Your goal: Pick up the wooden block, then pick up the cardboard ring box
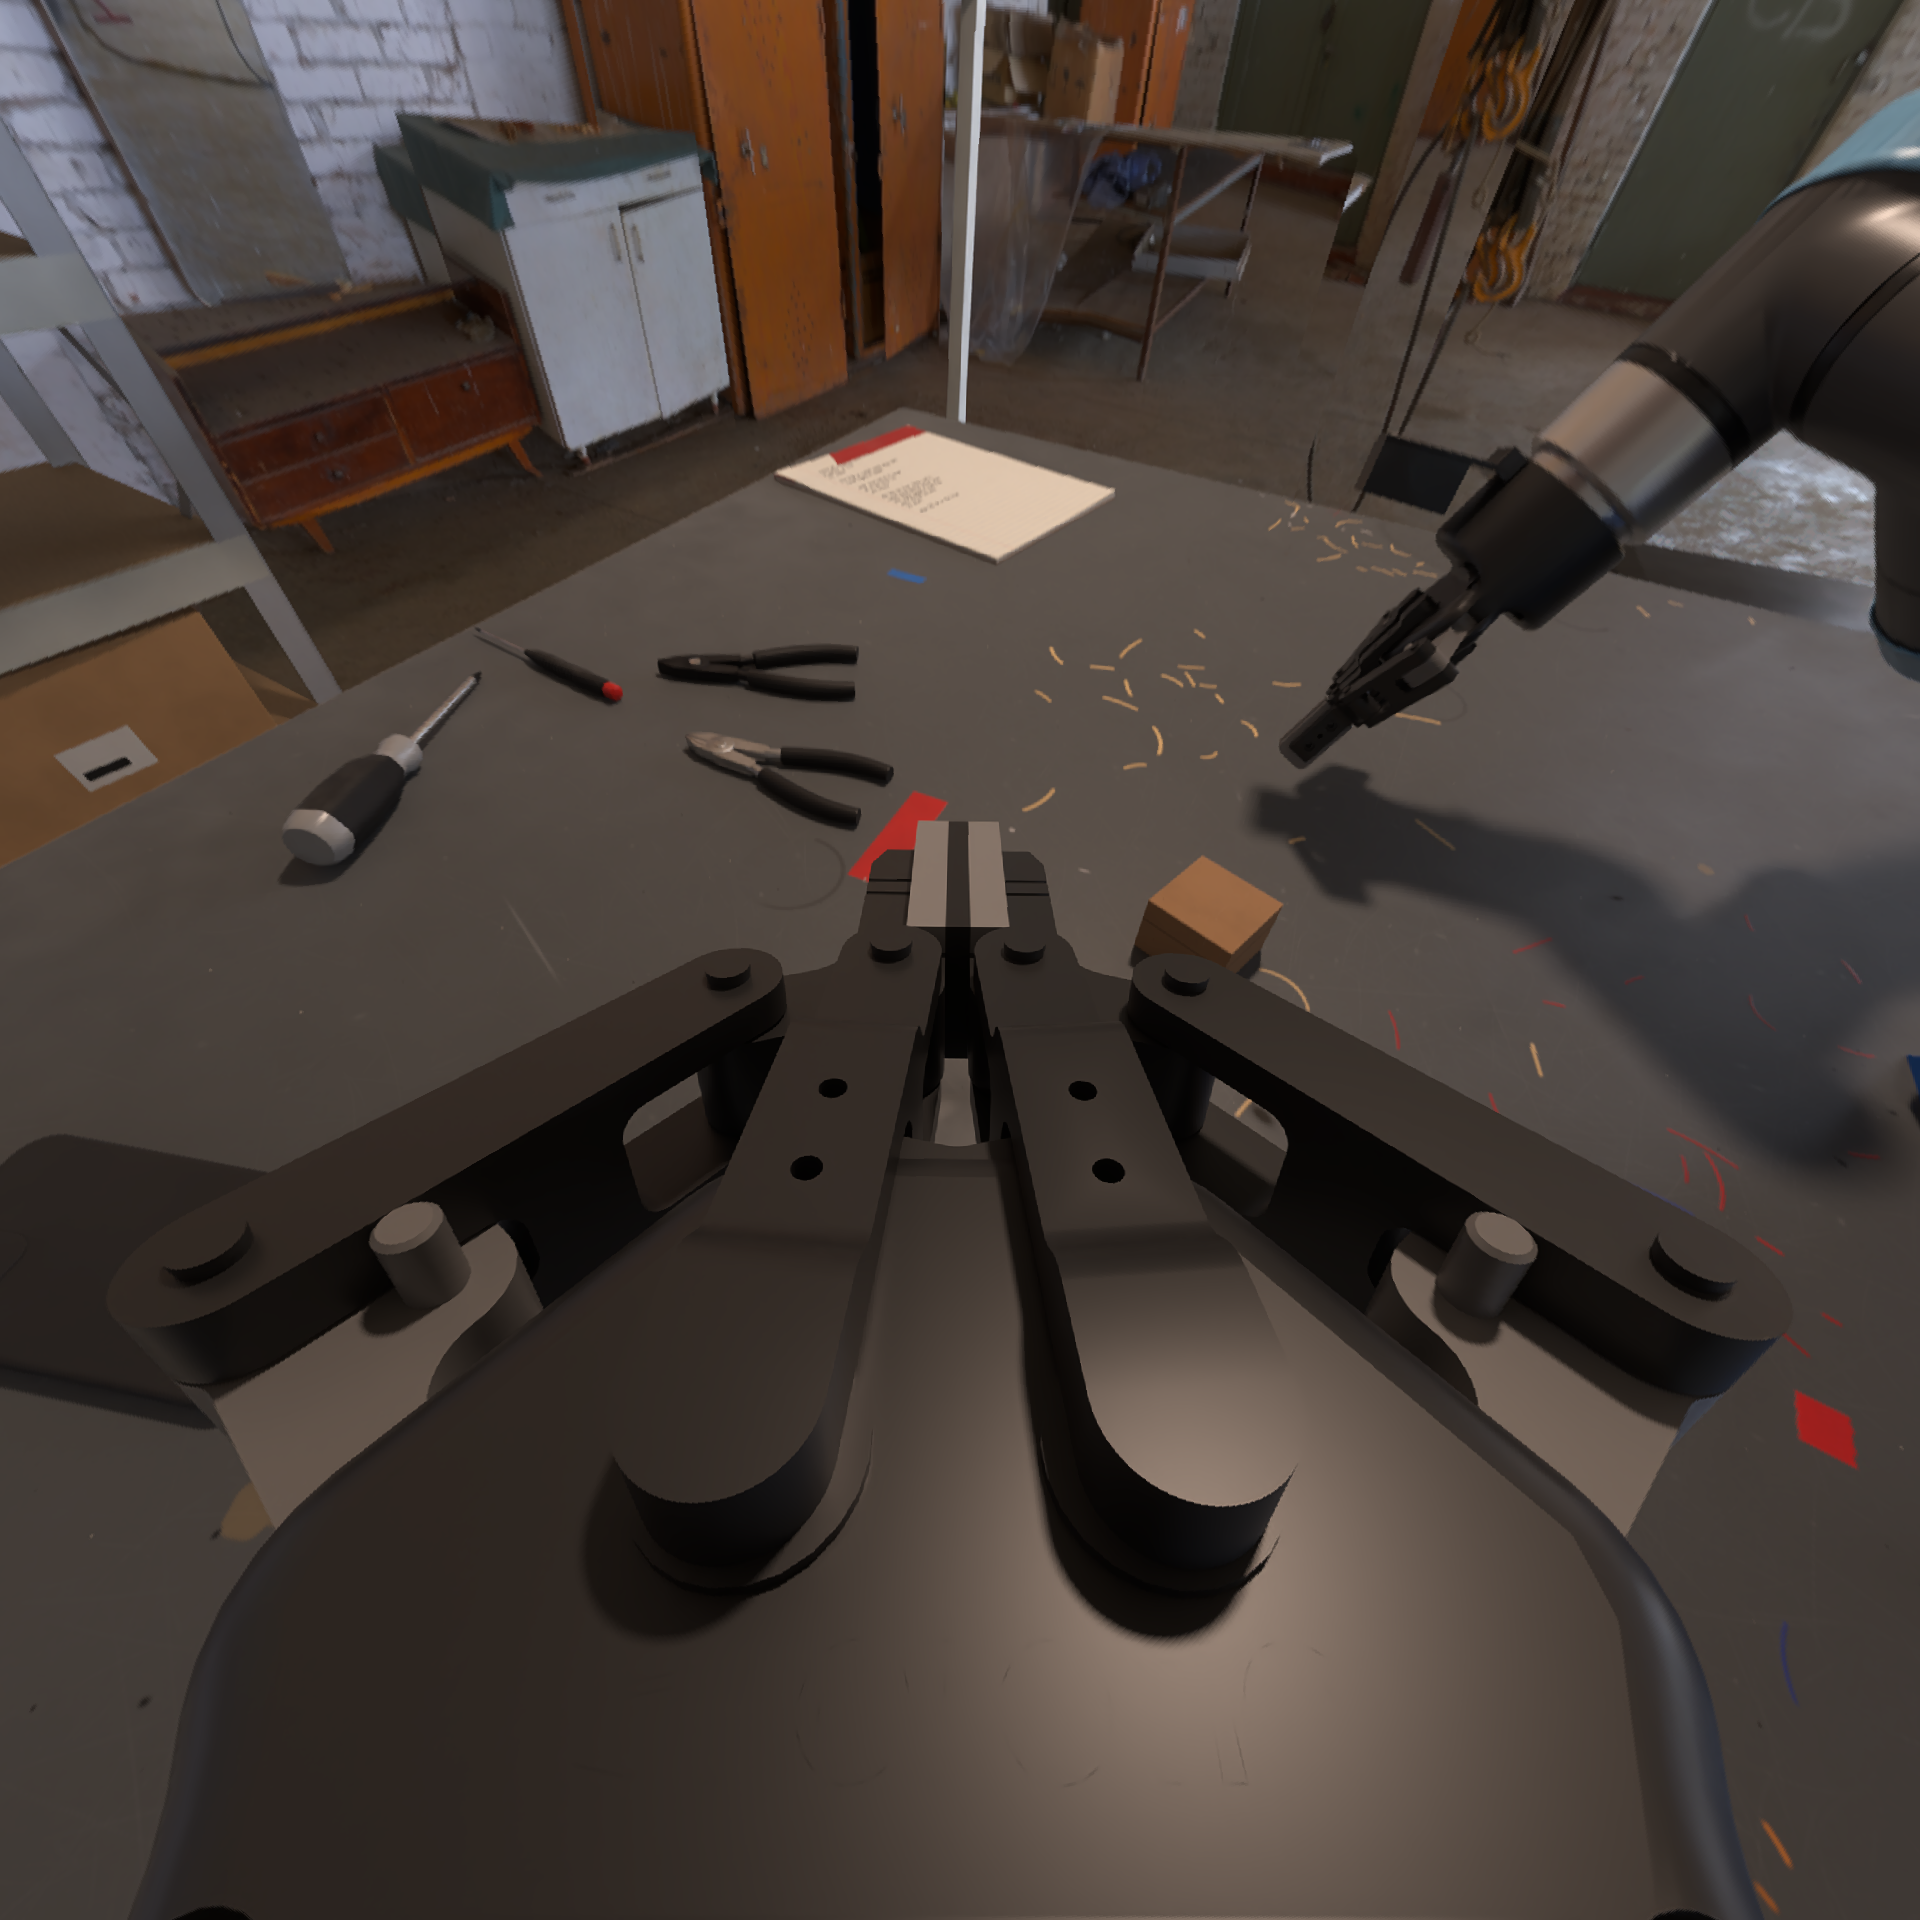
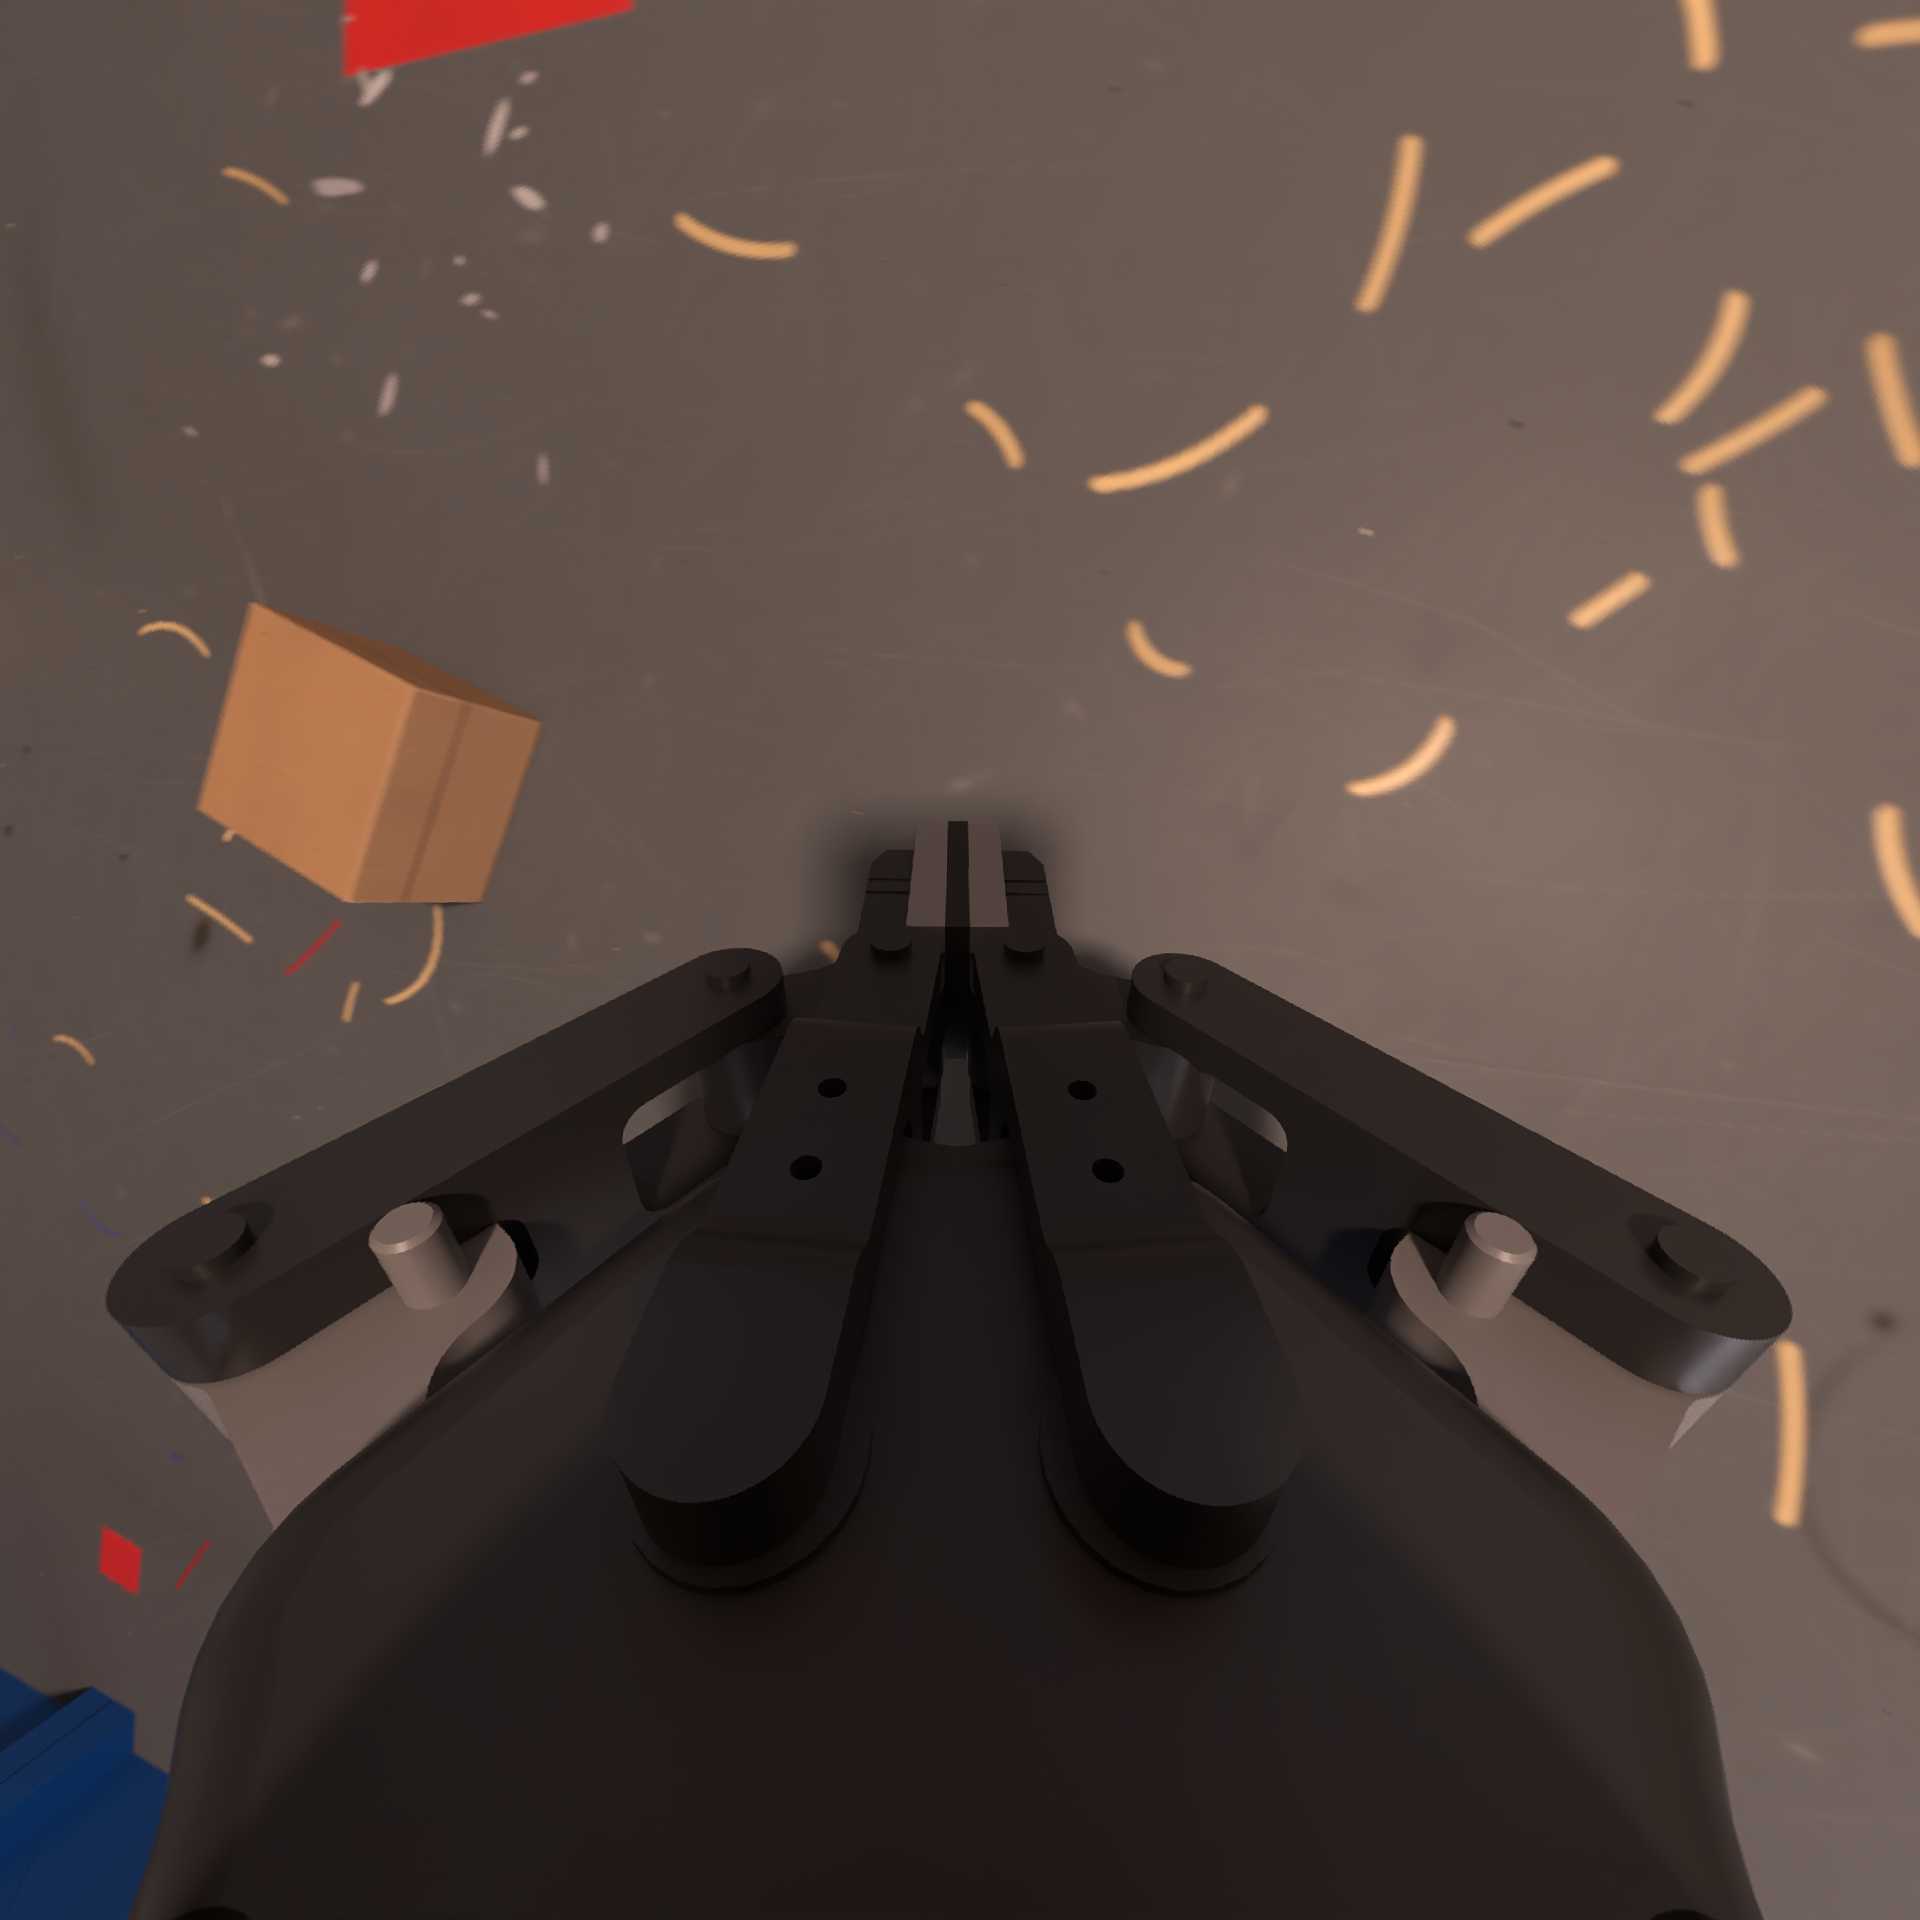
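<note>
left gripper [image 1: 957, 873] has its pads pressed together on nothing, low over the grey table [image 1: 623, 987]. the cardboard ring box [image 1: 1210, 911] sits just right of its tips, mid-table. right gripper [image 2: 957, 873], also closed and empty, hovers further toward the right edge, the box [image 2: 364, 758] lying apart to its left.

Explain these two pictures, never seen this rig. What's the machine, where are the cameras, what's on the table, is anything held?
Two robot arms, each with a camera at its wrist looking along two fingers. In the left wrist view, the left gripper is shut and empty; the other arm reaches in beyond it. In the right wrist view, the right gripper is also shut and empty. On the dark table lie a brown box, a screwdriver, two pliers, a notepad and scattered shavings. The box is the ring box, not the block.
</note>
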Controlling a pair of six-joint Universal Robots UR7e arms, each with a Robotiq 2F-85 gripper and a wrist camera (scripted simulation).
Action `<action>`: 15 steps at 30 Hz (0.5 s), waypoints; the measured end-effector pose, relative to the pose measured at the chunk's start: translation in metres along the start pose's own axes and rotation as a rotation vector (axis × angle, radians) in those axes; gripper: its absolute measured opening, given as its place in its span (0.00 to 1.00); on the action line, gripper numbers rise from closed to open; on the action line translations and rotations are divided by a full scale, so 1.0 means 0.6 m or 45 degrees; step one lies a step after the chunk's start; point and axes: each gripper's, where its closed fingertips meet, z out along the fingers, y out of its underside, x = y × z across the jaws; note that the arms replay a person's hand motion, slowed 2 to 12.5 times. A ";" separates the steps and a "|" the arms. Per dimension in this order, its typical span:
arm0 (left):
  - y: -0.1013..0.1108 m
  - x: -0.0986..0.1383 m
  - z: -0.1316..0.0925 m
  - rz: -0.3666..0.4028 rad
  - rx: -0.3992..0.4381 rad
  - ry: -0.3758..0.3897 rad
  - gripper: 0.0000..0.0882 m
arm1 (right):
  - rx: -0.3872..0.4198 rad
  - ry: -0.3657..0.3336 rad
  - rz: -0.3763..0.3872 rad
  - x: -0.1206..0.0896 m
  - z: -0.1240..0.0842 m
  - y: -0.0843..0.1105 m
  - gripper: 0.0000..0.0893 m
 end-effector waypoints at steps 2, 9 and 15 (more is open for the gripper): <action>0.006 0.001 0.001 -0.003 -0.030 0.005 0.00 | -0.006 -0.027 -0.023 -0.025 0.004 -0.005 0.00; -0.001 0.002 -0.001 -0.052 -0.013 0.036 0.00 | 0.015 -0.077 -0.159 -0.113 0.008 -0.031 0.00; -0.007 0.004 -0.003 -0.084 0.019 0.060 0.00 | 0.017 -0.076 -0.289 -0.178 0.011 -0.053 0.00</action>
